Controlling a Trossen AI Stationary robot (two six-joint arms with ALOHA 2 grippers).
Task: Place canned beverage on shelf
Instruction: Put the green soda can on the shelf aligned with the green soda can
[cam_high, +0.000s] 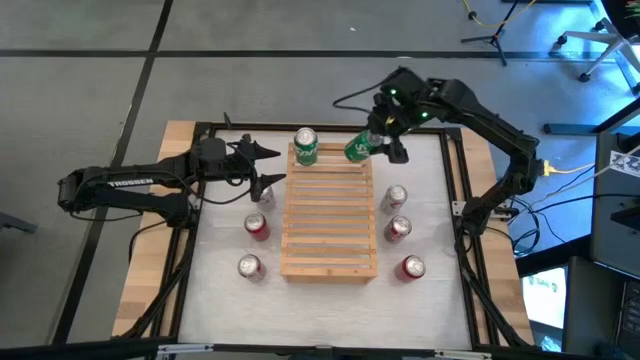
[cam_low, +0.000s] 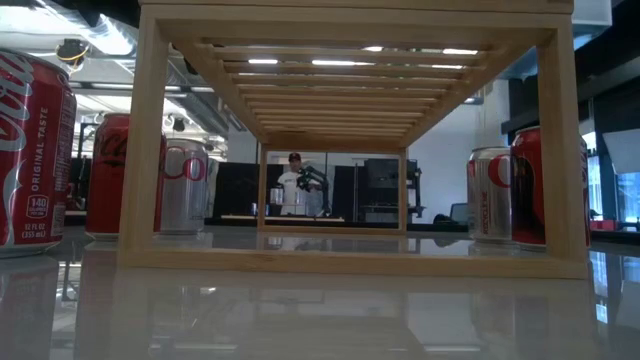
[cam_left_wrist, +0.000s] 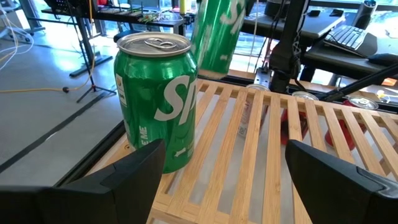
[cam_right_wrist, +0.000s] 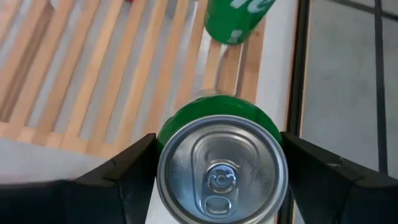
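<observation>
The right gripper (cam_high: 372, 143) is clamped on a green can (cam_high: 359, 148), tilted above the shelf's (cam_high: 329, 225) far corner. The left gripper (cam_high: 272, 152) stands open and empty, just before a second green can (cam_high: 306, 146) lettered "SP", upright on the shelf. Red cans (cam_low: 30, 155) read "ORIGINAL TASTE".

Two green cans (cam_high: 306, 146), six red or silver cans (cam_high: 257, 227), one slatted shelf (cam_high: 330, 222), two arms (cam_high: 130, 186).

Two green cans (cam_high: 305, 146) (cam_high: 360, 148) are showing white lettering; the slatted shelf (cam_high: 330, 215) is looking pale bamboo; red cans (cam_high: 257, 227) are flanking it.
</observation>
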